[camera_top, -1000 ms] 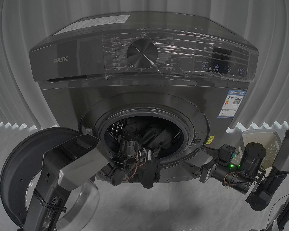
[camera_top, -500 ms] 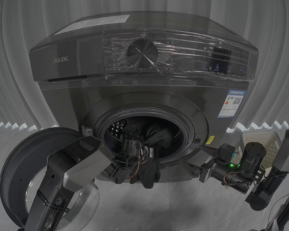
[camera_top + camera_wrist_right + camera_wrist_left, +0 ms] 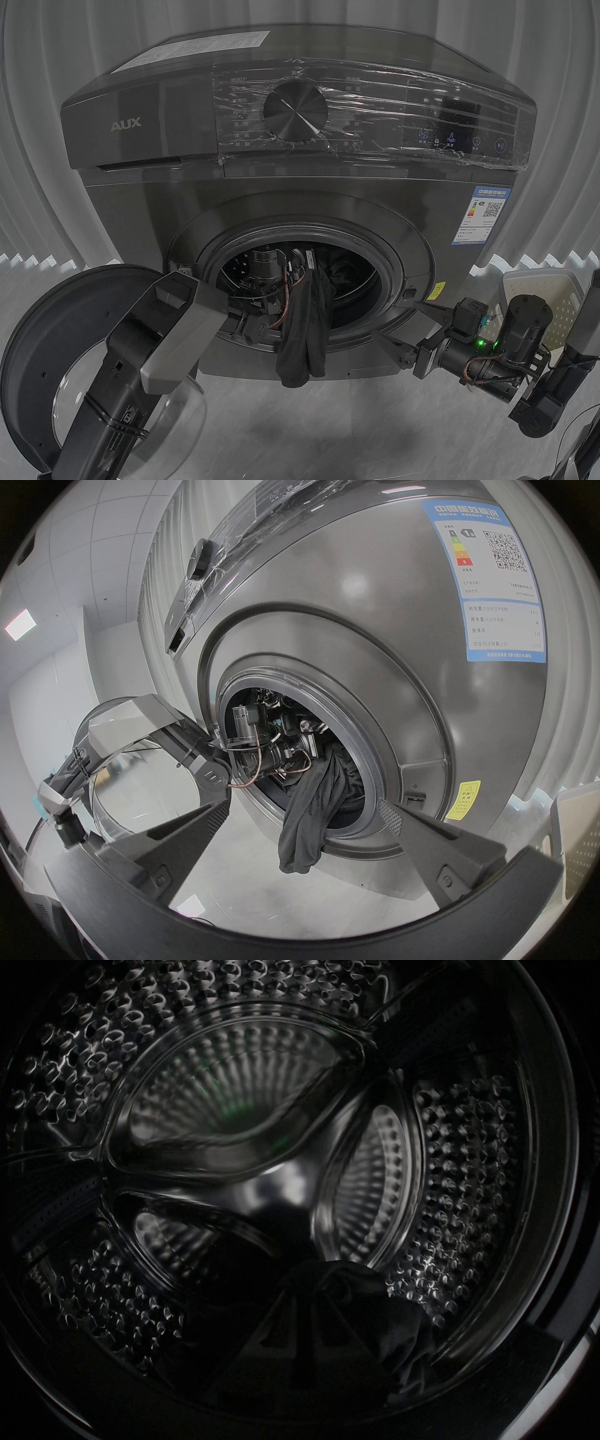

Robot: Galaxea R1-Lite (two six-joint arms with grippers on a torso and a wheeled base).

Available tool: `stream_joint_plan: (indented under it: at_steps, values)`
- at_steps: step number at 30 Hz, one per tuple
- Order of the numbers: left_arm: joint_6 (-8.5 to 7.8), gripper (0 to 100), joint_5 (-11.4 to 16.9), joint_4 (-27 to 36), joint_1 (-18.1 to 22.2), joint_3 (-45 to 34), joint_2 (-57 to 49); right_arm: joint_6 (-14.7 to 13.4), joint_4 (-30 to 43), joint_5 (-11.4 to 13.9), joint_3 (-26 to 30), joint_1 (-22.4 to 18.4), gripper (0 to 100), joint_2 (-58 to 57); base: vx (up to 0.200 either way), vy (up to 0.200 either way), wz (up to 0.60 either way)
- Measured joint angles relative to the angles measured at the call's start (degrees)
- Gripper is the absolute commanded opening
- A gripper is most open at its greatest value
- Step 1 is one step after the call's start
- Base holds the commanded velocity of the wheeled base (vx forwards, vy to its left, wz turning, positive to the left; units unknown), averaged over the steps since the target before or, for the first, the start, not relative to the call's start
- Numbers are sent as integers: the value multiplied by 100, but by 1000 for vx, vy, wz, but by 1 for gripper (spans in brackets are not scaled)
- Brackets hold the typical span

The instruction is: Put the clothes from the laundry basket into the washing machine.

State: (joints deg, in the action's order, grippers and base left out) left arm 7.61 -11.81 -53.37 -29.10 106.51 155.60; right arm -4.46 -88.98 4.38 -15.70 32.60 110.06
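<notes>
Pinches the dark garment (image 3: 303, 331) with the left gripper (image 3: 307, 1275), pressed together on a fold of cloth as far as the murky left wrist view allows. Holds that fold high inside the mouth of the drum (image 3: 462, 1147), with the wrist through the port. Lets the rest of the garment trail out over the lower rim and hang down the front of the washing machine (image 3: 300, 187), ending near its bottom edge. Finds more dark cloth low in the drum just beside the grip; cannot tell whether part of the same piece. Holds the right gripper (image 3: 395, 322) spread wide and empty, outside the port at its lower right, near the hanging cloth but apart from it. Has the round door (image 3: 44, 350) swung fully open to the left. Finds the white perforated laundry basket (image 3: 550, 290) on the floor right of the machine, behind the right arm.
</notes>
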Motion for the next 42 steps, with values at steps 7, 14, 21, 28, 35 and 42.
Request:
stream_joint_plan:
  at_steps: [7, 14, 21, 28, 35, 42]
  values:
    - [229, 100, -26, 20, 5, 44, 82, -2, 0, 0, -2, -2, 100, 0, 0, 0, 0]
    - [276, 100, 21, 151, -88, -839, -235, 1, 0, 0, -2, -2, 100, 0, 0, 0, 0]
    - [265, 100, 323, 263, -254, -2286, -795, 4, 0, 0, 5, 0, 100, 0, 0, 0, 0]
    - [110, 100, 519, 165, -343, -2889, -935, 6, 0, 7, 9, 0, 100, 0, 0, 0, 0]
    - [62, 100, 524, 61, -315, -2859, -675, 6, 0, 7, 5, 1, 100, 0, 0, 0, 0]
    - [65, 0, 530, 46, -293, -2795, -544, 1, 0, 7, -6, 1, 100, 0, 0, 0, 0]
